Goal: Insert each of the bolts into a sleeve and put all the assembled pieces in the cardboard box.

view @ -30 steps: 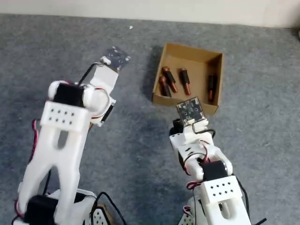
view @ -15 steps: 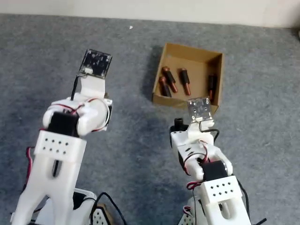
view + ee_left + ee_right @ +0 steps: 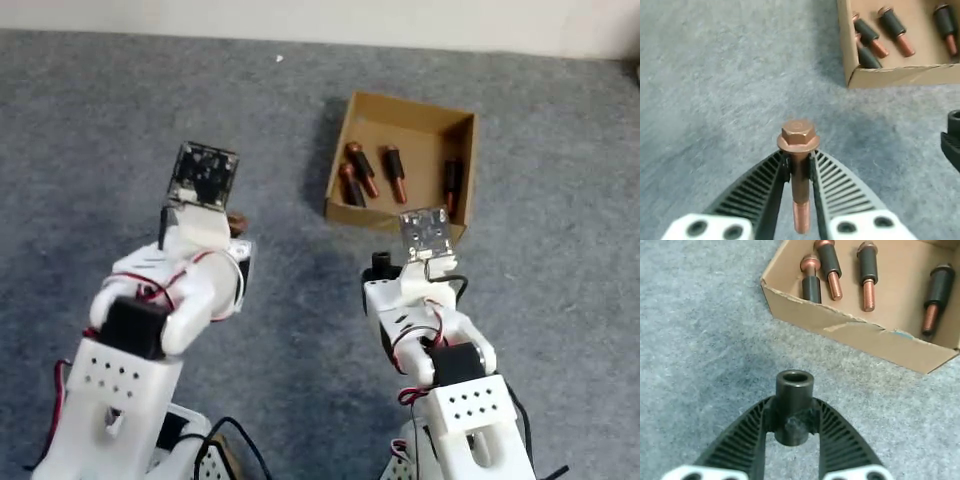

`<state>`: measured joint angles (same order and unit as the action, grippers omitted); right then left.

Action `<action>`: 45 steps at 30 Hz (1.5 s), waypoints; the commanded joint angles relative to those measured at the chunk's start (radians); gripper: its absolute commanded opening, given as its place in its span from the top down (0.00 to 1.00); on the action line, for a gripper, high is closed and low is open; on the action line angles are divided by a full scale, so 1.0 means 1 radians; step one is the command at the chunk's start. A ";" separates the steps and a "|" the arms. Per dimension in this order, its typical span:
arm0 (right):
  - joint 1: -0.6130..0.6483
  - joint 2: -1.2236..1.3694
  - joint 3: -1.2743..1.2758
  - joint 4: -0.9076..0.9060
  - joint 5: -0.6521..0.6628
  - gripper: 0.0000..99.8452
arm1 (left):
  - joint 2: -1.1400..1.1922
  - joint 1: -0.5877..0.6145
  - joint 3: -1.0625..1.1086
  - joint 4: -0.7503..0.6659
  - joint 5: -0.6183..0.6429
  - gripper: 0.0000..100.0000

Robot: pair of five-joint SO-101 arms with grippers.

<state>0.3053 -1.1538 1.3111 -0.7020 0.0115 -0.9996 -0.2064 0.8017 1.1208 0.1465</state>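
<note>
Copper bolt (image 3: 798, 150) up off the table, clamped by the shank in the left gripper (image 3: 798, 159), jaws closed tight on it, hex head poking out past the tips and the threaded end trailing back between the fingers. Held that way, presumably, to keep an end free for mating. On the other side, a black sleeve (image 3: 794, 390) pinched around its waist by the right gripper (image 3: 793, 409), fingers narrowed onto it, open bore turned outward past the tips with nothing blocking it: looks like a socket waiting. Not lined up yet. From the high view, bolt (image 3: 237, 222) and sleeve (image 3: 381, 264) well apart, bare grey table between them, both around the middle of the table. Reads as the bring-together step, and the tricky bit is likely which end of the bolt meets the bore, since the head leads here rather than the thread. Just beyond the sleeve, the cardboard box (image 3: 412, 106), toward the far edge of the table and right of centre, its near wall close to the right gripper: handy for a short drop-off. Inside, four assembled pieces (image 3: 394, 172) lying flat, three toward the left wall, one along the right wall. Possibly the last pair in hand, though can't say for sure.
</note>
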 commanded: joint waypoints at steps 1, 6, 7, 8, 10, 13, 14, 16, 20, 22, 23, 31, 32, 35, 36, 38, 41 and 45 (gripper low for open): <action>0.021 -0.025 -0.016 -0.007 -0.011 1.00 | -0.093 -0.019 0.071 -0.110 0.015 0.97; 0.022 -0.025 -0.016 -0.007 -0.011 1.00 | -0.239 -0.019 0.234 -0.245 0.015 0.99; 0.022 -0.025 -0.016 -0.007 -0.011 1.00 | -0.271 -0.021 0.260 -0.270 0.015 0.99; 0.025 -0.025 -0.018 -0.007 -0.011 1.00 | -0.303 -0.019 0.285 -0.293 0.015 0.99; 0.051 -0.025 -0.018 -0.007 -0.011 1.00 | -0.363 -0.022 0.329 -0.333 0.015 0.99; 0.091 -0.027 -0.018 -0.007 -0.006 1.00 | -0.440 -0.024 0.381 -0.385 0.017 0.99; 0.101 -0.027 -0.018 -0.007 -0.006 1.00 | -0.461 -0.024 0.397 -0.402 0.017 0.99; 0.124 -0.027 -0.018 -0.004 -0.005 1.00 | -0.501 -0.024 0.432 -0.445 0.017 0.99; 0.191 -0.027 -0.021 0.007 -0.003 1.00 | -0.581 -0.024 0.515 -0.557 0.018 0.99; 0.223 -0.044 -0.035 0.042 0.006 1.00 | -0.621 -0.024 0.541 -0.605 0.018 0.99; 0.237 -0.065 -0.038 0.058 0.035 1.00 | -0.642 -0.024 0.545 -0.623 0.018 0.99; 0.325 -0.360 0.071 0.182 0.166 1.00 | -0.766 -0.033 0.542 -0.715 0.018 0.99; 0.325 -0.389 0.097 0.203 0.173 1.00 | -0.776 -0.047 0.542 -0.718 0.018 0.99; 0.325 -0.472 0.189 0.275 0.195 1.00 | -0.794 -0.120 0.542 -0.718 0.018 0.99; 0.325 -0.496 0.222 0.303 0.204 1.00 | -0.794 -0.147 0.544 -0.718 0.017 0.99; 0.325 -0.552 0.294 0.363 0.232 1.00 | -0.794 -0.182 0.547 -0.717 0.017 0.99; 0.325 -0.651 0.407 0.427 0.273 1.00 | -0.796 -0.209 0.549 -0.713 0.017 0.99; 0.325 -0.684 0.506 0.441 0.284 1.00 | -0.797 -0.268 0.550 -0.709 0.017 0.99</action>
<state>0.6199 -1.8075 1.6717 -0.3030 0.2770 -1.7837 -0.4196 1.3617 0.4335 0.1542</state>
